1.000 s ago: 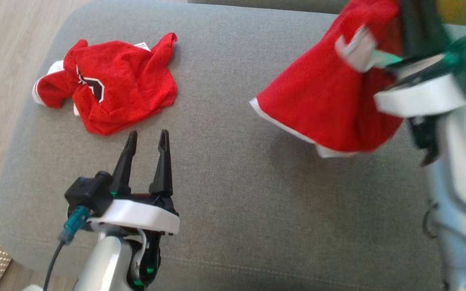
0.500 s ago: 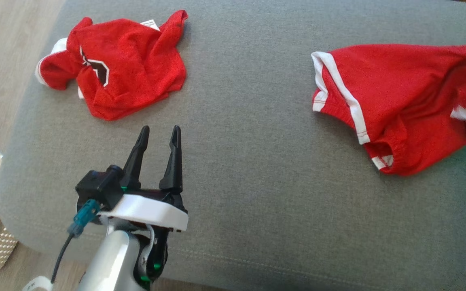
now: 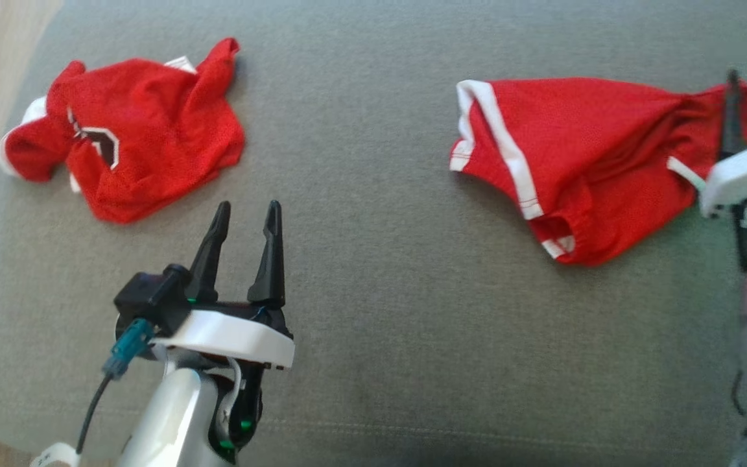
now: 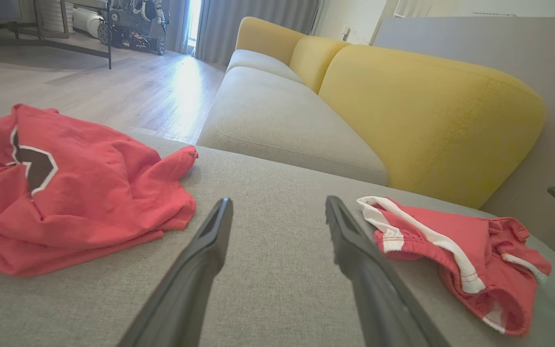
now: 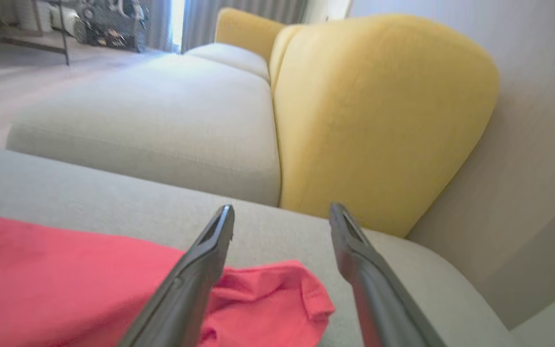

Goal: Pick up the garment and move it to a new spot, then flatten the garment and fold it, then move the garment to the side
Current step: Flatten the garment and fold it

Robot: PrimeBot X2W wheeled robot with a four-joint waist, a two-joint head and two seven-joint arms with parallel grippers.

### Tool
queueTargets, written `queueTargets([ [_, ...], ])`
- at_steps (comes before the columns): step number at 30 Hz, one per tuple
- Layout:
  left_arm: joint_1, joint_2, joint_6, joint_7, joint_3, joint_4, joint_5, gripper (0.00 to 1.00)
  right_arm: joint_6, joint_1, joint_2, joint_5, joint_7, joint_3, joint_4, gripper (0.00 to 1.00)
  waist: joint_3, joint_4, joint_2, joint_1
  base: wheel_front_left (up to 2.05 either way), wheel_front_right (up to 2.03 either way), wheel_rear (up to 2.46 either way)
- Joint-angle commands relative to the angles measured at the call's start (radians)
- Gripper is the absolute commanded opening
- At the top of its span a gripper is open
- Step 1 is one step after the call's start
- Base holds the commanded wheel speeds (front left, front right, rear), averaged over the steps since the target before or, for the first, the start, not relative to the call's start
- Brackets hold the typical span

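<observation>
One garment [image 3: 594,162] lies crosswise, waistband [image 3: 704,117] seemingly rightward.

Shorts [image 3: 594,149]: red, with a white side stripe and white hem bands. Jersey [image 3: 153,155]: red mesh, black emblem outlined in white, white sleeve trim. Cushion [image 3: 373,292]: plain grey weave. Backrest [image 4: 427,111]: mustard yellow. Floor [image 4: 113,91]: pale wood planks. Wall [image 5: 537,120]: pale grey-beige. Left gripper [image 3: 246,211]: black and white; teal plug [image 3: 126,349].
</observation>
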Motion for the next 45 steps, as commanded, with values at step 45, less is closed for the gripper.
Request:
queueTargets([
  [45,-0.026,0.005,0.005,-0.005,0.002,-0.026,-0.046,1.0,0.007,0.316,0.102,0.141,0.073,0.415,-0.268,1.0,0.015,0.078,0.0,0.0,0.0,0.0,0.0],
])
